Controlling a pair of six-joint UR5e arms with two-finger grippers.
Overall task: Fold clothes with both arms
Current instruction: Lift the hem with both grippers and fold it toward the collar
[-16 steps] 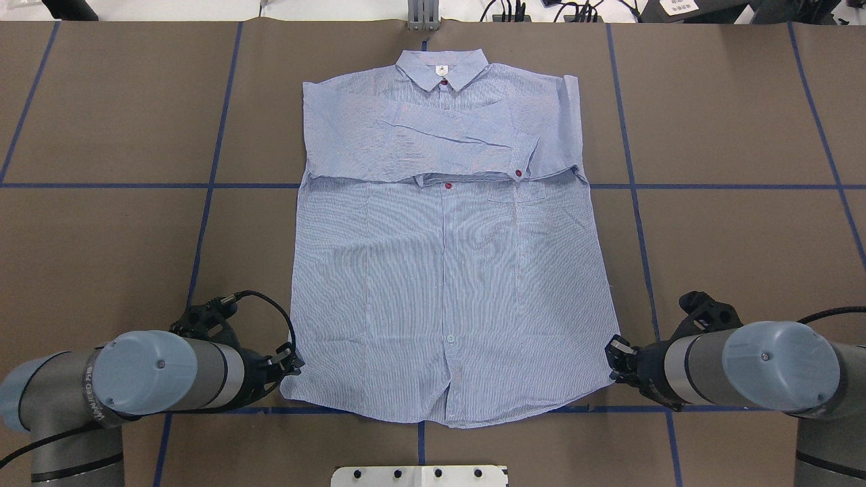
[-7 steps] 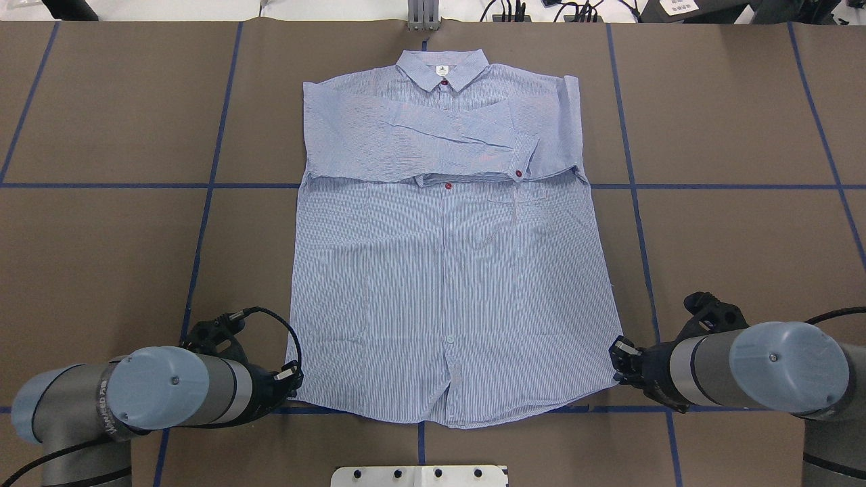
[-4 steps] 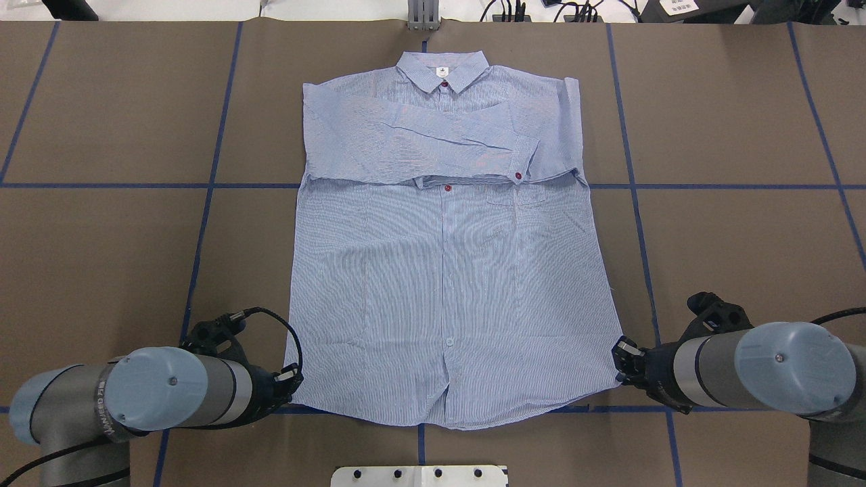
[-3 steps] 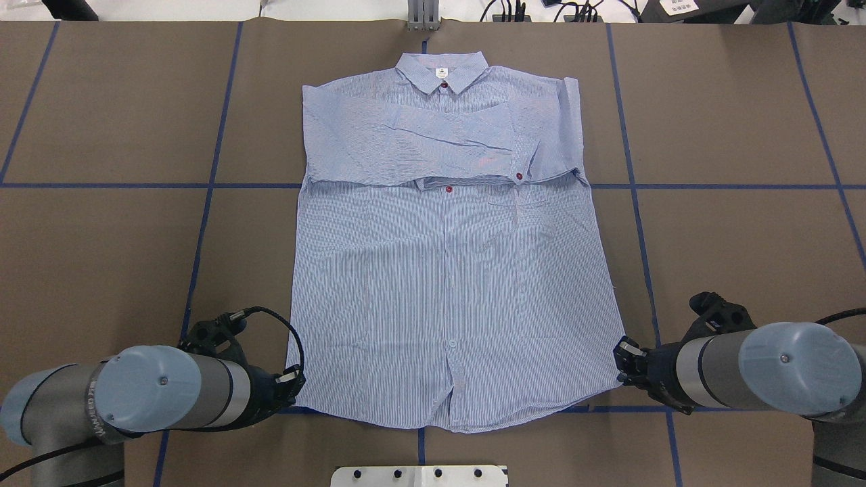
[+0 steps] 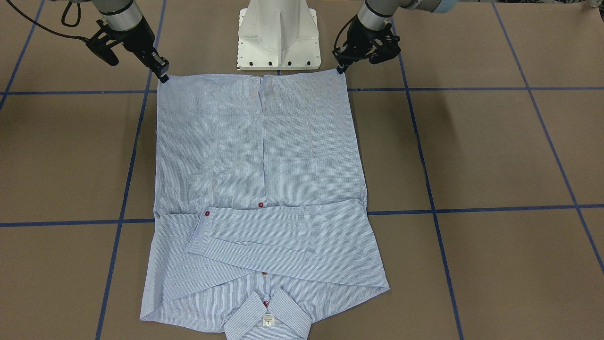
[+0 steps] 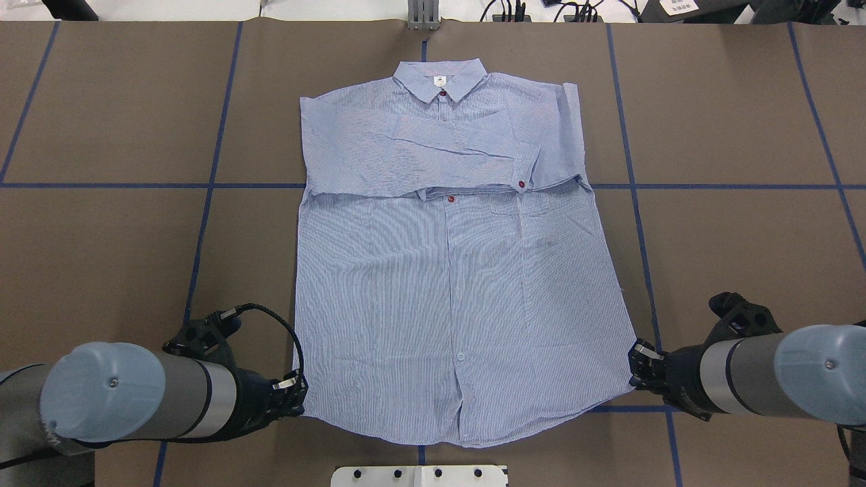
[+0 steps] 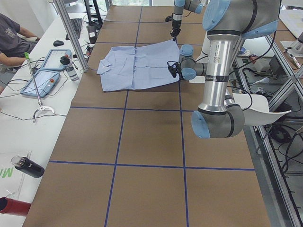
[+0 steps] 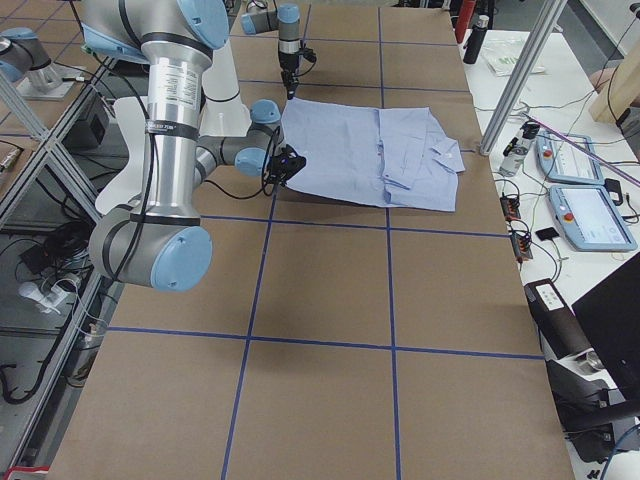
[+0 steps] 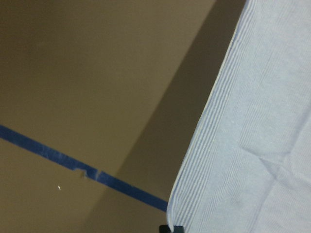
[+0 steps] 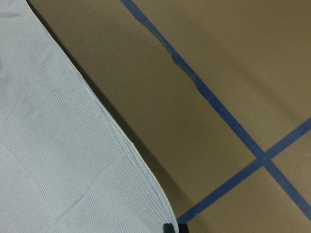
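Pinching the two hem corners of the striped button-up shirt (image 6: 446, 284), your left gripper (image 6: 296, 392) sits at the lower left of the overhead view and your right gripper (image 6: 634, 365) at the lower right. As far as the front-facing view shows, each pair of fingers is pressed together on the cloth. The shirt lies face up in the middle of the brown table (image 6: 101, 237), with its collar (image 6: 440, 78) toward the top of the overhead frame and both sleeves folded across the chest. Both wrist views show a shadow under the corner, so the hem looks raised off the table.

The step in hand looks to be carrying the hem up toward the collar. Raise both corners level, move them at one pace, and land the hem square just short of the collar.

Mind the upper sleeve's cuff (image 6: 528, 162), which lies loose on top and may bunch. The white base plate (image 6: 419, 475) sits just below the hem in the overhead frame, and a grey post (image 6: 423, 15) stands beyond the collar.
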